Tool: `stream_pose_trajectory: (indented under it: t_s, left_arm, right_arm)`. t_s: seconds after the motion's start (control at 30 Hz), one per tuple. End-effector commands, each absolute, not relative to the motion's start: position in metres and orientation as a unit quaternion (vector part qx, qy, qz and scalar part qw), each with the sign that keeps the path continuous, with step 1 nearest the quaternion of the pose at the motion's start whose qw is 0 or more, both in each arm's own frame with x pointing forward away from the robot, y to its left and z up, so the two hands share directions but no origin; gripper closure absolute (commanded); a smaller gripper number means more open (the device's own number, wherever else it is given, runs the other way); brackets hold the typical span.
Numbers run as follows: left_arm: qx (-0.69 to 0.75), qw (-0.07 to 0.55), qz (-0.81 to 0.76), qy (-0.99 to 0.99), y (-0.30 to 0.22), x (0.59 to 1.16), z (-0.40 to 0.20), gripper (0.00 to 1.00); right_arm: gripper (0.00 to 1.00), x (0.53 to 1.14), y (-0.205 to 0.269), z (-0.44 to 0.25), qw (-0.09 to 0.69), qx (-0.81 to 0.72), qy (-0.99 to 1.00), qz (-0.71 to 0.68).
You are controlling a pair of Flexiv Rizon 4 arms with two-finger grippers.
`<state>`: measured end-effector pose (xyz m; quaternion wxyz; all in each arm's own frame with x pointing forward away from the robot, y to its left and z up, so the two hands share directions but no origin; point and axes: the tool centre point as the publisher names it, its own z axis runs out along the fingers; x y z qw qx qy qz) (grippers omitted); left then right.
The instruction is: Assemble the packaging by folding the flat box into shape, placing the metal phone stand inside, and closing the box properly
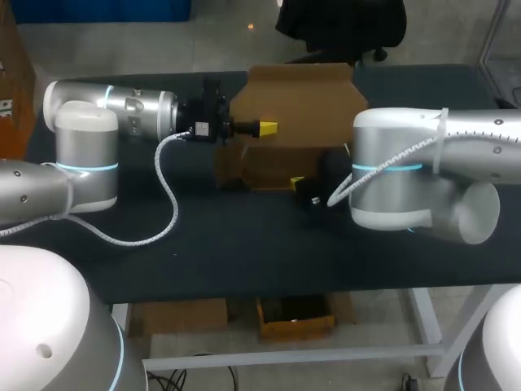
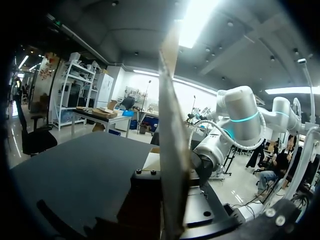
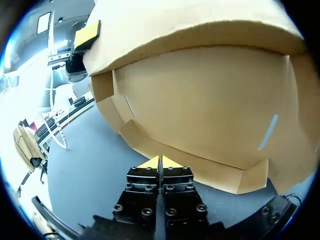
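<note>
While left gripper (image 1: 267, 127) pinches upright panel (image 2: 172, 150) of brown cardboard box (image 1: 301, 98), upper centre, right gripper (image 3: 160, 161), fingers closed and empty, sits nearer lower flap (image 3: 205, 167).

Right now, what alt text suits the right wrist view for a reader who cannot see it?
A partly folded cardboard box fills the view, its inside facing the camera, on the dark table. The right gripper, fingers together, sits at the box's lower edge; the left gripper is at the top flap's edge.
</note>
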<state>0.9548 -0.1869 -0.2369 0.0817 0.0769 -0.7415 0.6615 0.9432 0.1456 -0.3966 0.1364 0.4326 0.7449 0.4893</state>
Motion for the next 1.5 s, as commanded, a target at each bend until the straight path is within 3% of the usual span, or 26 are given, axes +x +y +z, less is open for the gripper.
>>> stream_pose_trajectory:
  t_s: [0.03, 0.9, 1.5]
  left_arm:
    - [0.077, 0.081, 0.662, -0.741, -0.189, 0.955, -0.241, 1.0]
    - [0.077, 0.081, 0.662, -0.741, -0.189, 0.955, -0.241, 1.0]
    - [0.077, 0.081, 0.662, -0.741, -0.189, 0.955, -0.241, 1.0]
  right_arm:
    - [1.0, 0.927, 0.134, -0.39, 0.147, 0.427, 0.732, 0.51]
    - [1.0, 0.868, 0.047, -0.346, 0.129, 0.391, 0.749, 0.519]
    - [1.0, 0.865, -0.014, -0.342, 0.126, 0.373, 0.772, 0.499]
